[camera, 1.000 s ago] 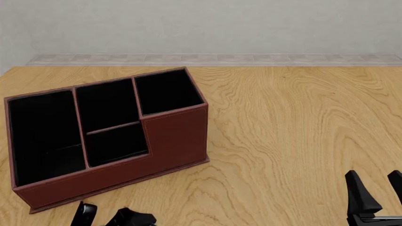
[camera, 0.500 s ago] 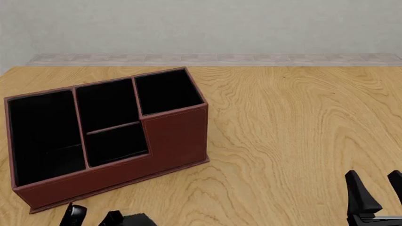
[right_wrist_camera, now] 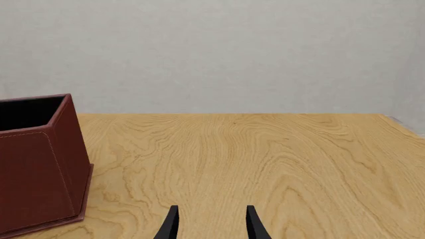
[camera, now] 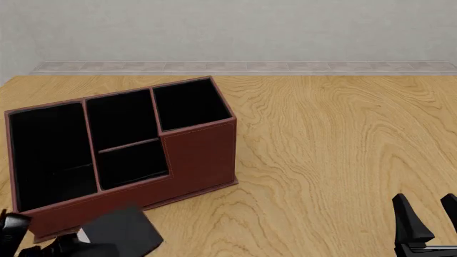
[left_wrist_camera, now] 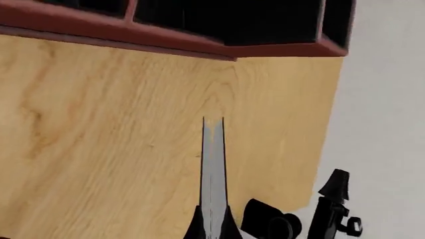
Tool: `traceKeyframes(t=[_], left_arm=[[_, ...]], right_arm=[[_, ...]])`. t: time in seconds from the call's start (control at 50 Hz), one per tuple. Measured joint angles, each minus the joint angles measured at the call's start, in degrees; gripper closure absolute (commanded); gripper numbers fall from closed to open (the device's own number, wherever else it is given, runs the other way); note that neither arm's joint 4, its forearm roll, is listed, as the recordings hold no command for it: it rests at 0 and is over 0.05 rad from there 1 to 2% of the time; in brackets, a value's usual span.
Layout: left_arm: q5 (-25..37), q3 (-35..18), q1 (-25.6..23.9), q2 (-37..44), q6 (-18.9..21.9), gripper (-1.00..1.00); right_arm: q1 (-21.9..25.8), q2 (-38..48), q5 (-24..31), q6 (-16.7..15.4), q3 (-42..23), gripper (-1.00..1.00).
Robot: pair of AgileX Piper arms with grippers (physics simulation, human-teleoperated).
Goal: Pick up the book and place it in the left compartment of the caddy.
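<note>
The reddish-brown caddy (camera: pixel 200 155) stands at the table's left, its stepped front wall facing me. Its left compartment (camera: pixel 50 150) is long, black-lined and shows nothing inside. The black book (camera: pixel 123 230) hangs tilted just in front of the caddy's low front wall, with its white page edge (camera: pixel 83 234) toward the left. My left gripper (camera: pixel 75 245) is shut on it. In the left wrist view the book (left_wrist_camera: pixel 213 169) shows edge-on, clamped in the left gripper (left_wrist_camera: pixel 213 229), and the caddy (left_wrist_camera: pixel 199 45) lies ahead. My right gripper (camera: pixel 428 222) stands open at the near right.
Bare wooden table (camera: pixel 335 144) spreads right of the caddy to a grey wall (camera: pixel 236 32). In the right wrist view the open right gripper (right_wrist_camera: pixel 212 224) faces that table, with the caddy's tall end (right_wrist_camera: pixel 40 164) off to one side. The right arm (left_wrist_camera: pixel 332 209) shows in the left wrist view.
The left gripper has moved left along the near edge and turned. The book it holds, not seen in the earlier frames, now shows in front of the caddy. The right gripper has not moved.
</note>
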Motion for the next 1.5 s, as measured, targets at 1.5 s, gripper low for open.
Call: traceKeyframes(t=[1.5], left_arm=[[24.04, -32.24, 53.29, 21.2, 64.47, 1.0]], right_arm=[[0.0, 0.0, 0.0, 0.0, 0.0, -1.0]])
